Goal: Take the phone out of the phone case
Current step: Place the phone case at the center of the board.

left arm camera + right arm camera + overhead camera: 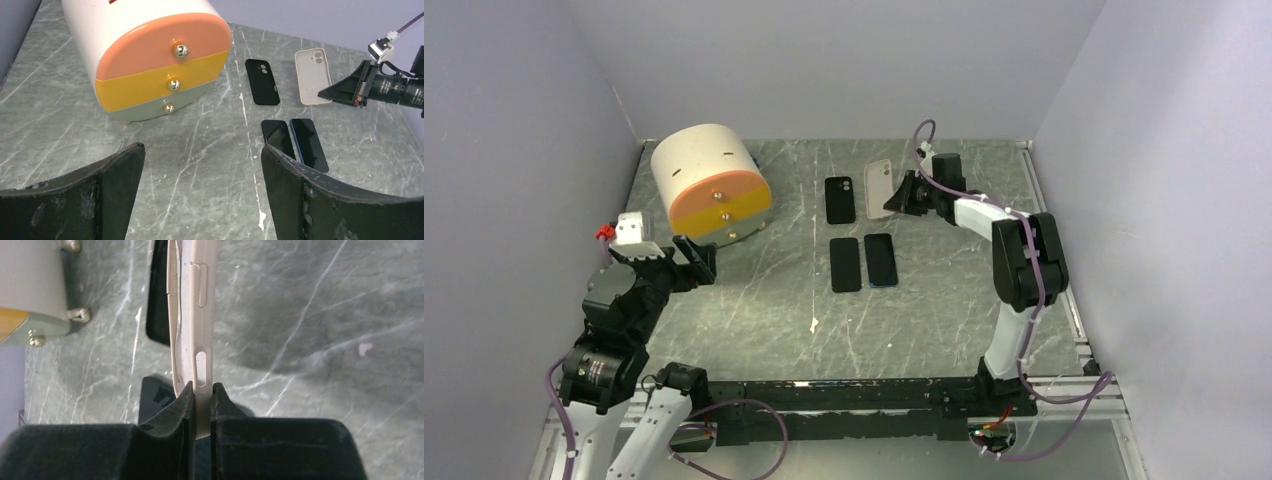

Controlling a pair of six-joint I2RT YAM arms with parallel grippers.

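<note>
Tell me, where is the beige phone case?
In the top view, the beige case is far centre-right, pinched by the right pincer, beside the black case.

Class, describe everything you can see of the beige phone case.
The beige phone case looks like soft matte rubber, with a camera cutout near its far end and moulded buttons and a slot along one side. The right gripper is shut on its edge; the black case lies beside it.
</note>
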